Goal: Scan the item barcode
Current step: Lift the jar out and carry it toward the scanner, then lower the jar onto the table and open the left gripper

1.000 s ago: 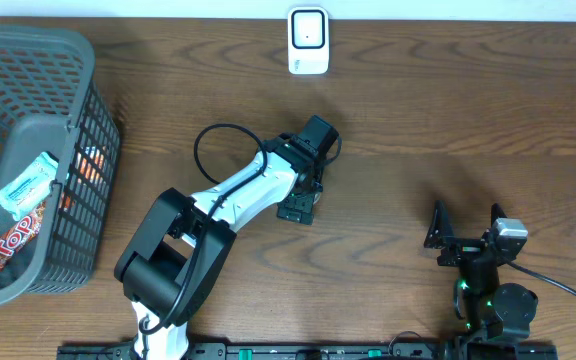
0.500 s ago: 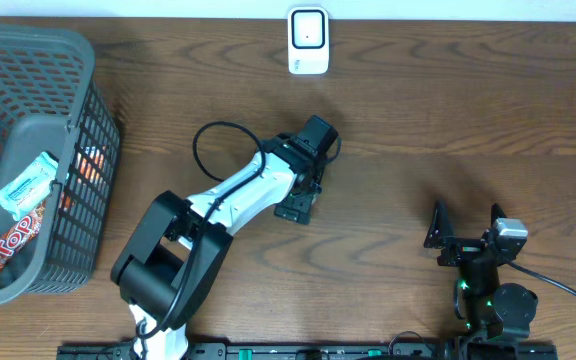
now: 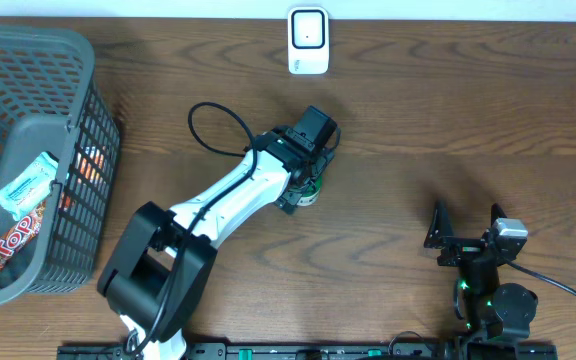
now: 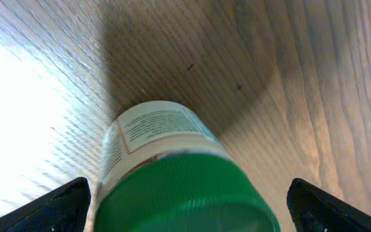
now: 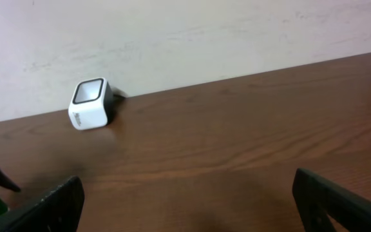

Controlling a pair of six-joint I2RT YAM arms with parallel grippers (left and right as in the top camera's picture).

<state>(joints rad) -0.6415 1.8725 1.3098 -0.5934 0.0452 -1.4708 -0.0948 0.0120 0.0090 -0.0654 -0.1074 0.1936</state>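
Observation:
The item is a white bottle with a green cap [image 4: 172,187] and a printed label, standing on the wooden table. The cap fills the bottom of the left wrist view. My left gripper [image 4: 189,212] is open, one finger on each side of the cap with a gap on both sides. From overhead, only a bit of the bottle [image 3: 309,194] shows under the left gripper [image 3: 302,190]. The white scanner [image 3: 308,41] stands at the table's far edge, and the right wrist view shows the scanner [image 5: 90,104] too. My right gripper [image 5: 192,209] is open and empty near the front right [image 3: 466,224].
A grey plastic basket [image 3: 53,130] at the left holds several packaged snacks [image 3: 25,185]. A black cable [image 3: 208,125] loops off the left arm. A pale wall runs behind the scanner.
The left arm has reached a little farther and its gripper has turned and risen over the bottle, whose green cap now shows beneath it. The right arm has not moved.

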